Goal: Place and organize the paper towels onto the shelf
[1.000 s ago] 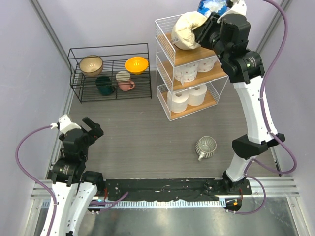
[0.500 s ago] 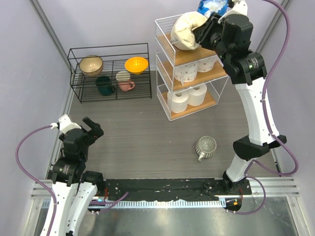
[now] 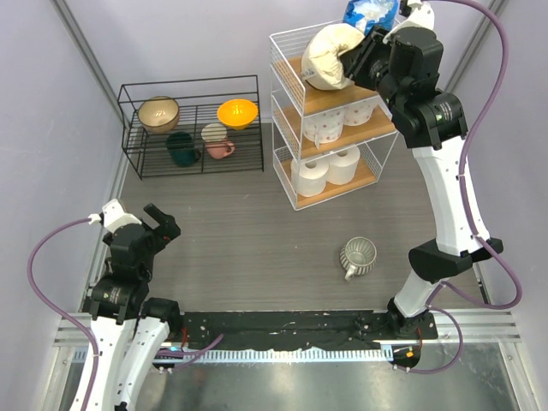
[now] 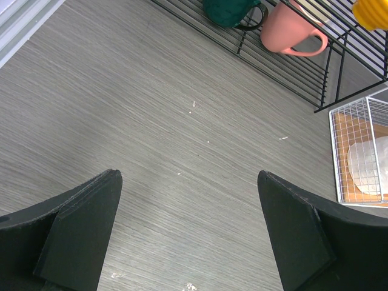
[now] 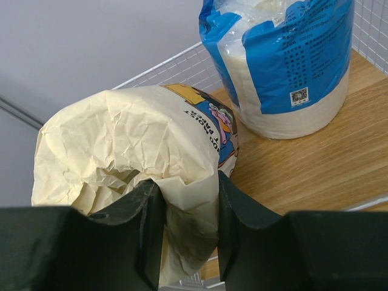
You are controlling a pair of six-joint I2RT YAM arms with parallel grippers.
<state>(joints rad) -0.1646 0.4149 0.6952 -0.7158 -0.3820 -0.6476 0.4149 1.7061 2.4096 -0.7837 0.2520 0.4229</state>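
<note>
At the near left corner of the table, the left gripper (image 4: pixel 188 182) is held well above the bare top. Its jaws are spread wide, and nothing is held between them. Along the far edge, left of the middle, a black wire rack (image 3: pixel 188 81) of bowls and mugs is seen. Right of it, toward the far right corner, the shelf (image 3: pixel 291 38) is stood. Four white rolls (image 3: pixel 324 127) are already set on its two lower boards. On the top board the blue-wrapped roll (image 5: pixel 285 60) is stood upright. Near it the cream roll (image 5: pixel 127 139) is held by the right gripper (image 5: pixel 187 224), whose jaws are partly open around a thick bunch of its crinkly paper. Whether the roll is resting on the board cannot be told. A grey cup (image 3: pixel 358 255) is lying nearer the right edge.

Only bunched paper is gripped, so the roll could slip out. It is also kept close to the shelf's wire rim. If it were let go there, it could tip over the rim and be dropped onto the table.
</note>
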